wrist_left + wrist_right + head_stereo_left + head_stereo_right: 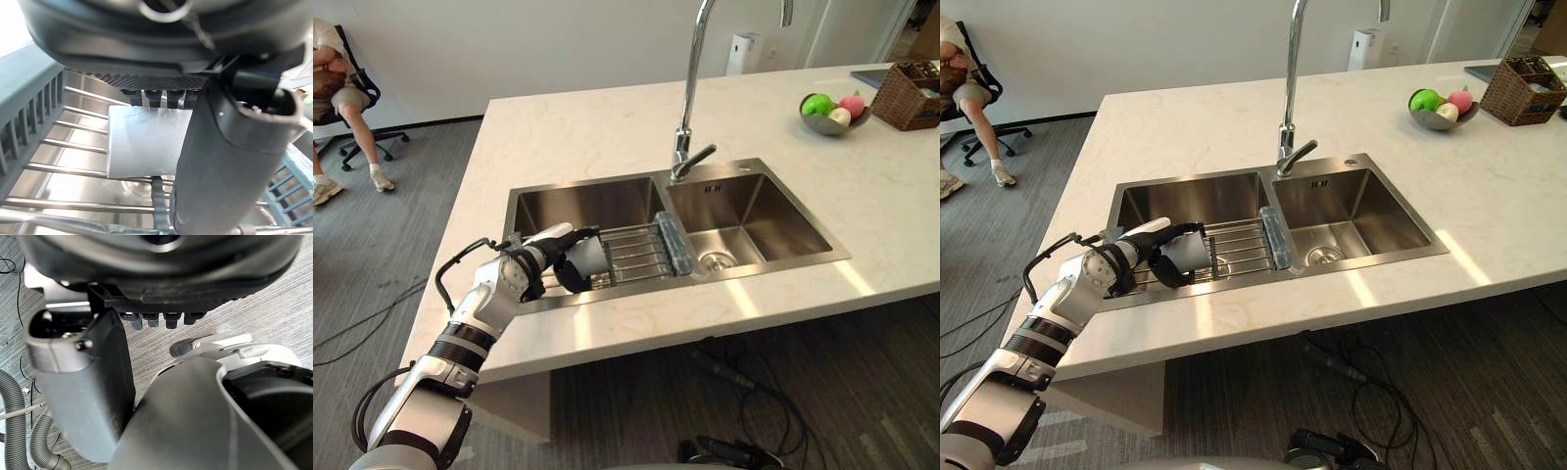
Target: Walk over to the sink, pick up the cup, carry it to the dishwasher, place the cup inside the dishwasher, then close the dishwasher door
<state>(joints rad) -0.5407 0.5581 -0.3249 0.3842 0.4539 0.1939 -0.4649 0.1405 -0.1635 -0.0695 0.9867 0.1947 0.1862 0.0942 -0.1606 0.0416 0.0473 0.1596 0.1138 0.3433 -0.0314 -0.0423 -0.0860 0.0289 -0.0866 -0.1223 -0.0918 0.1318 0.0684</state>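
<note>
The countertop [607, 127] is coloured cream with faint beige veining. The sink [587, 201] is finished in brushed silver steel, the faucet [690, 78] in bright chrome. The cup [589, 257] is shown pale grey, the left hand [540, 259] dark. The floor [391, 225] is striped in greys. A green apple [818, 103] and a brown woven basket [906, 98] are seen.

The cup [592, 257] is a plain, pale grey tumbler with no handle. It sits in the left of the sink's [587, 206] 2 basins, over the wire rack [638, 253] by that basin's front edge. The left hand [536, 262] is curled round it, fingers above and thumb below. It looks tipped sideways. Whether it touches the rack cannot be told.
</note>
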